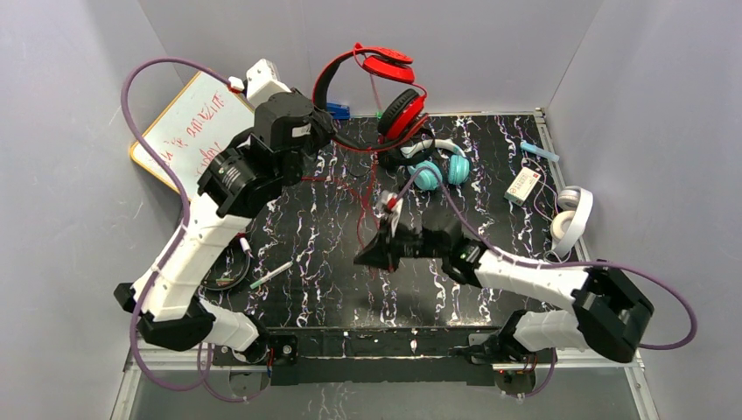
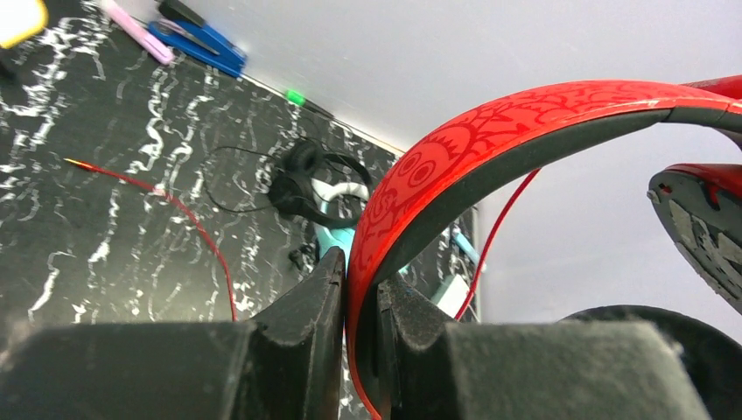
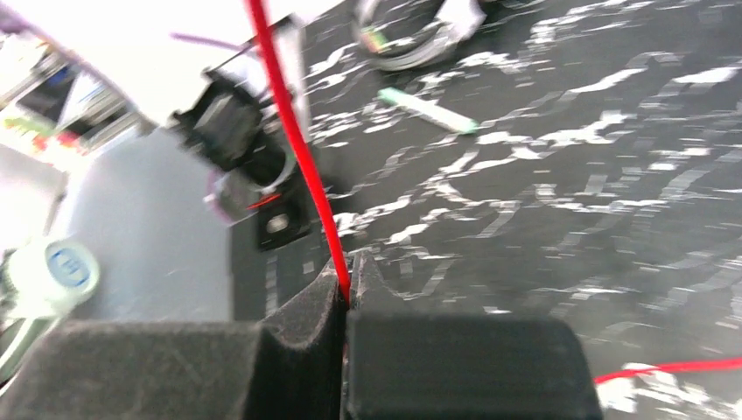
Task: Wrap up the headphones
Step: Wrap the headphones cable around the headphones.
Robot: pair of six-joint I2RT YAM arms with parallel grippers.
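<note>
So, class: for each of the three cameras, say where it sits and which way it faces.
Top external: above and behind the bases, looking down on the table; both arms show.
Left wrist: looks along the left gripper, shut on the red headphones, toward the back wall.
Right wrist: looks along the right gripper, shut on the red cord, across the table.
Shared: top and left wrist both show the teal headphones.

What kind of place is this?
Probably a robot lab's test booth: two robot arms mounted at a black marbled table, plain grey walls boxing it in, and a scribbled whiteboard leaning in the corner.
</note>
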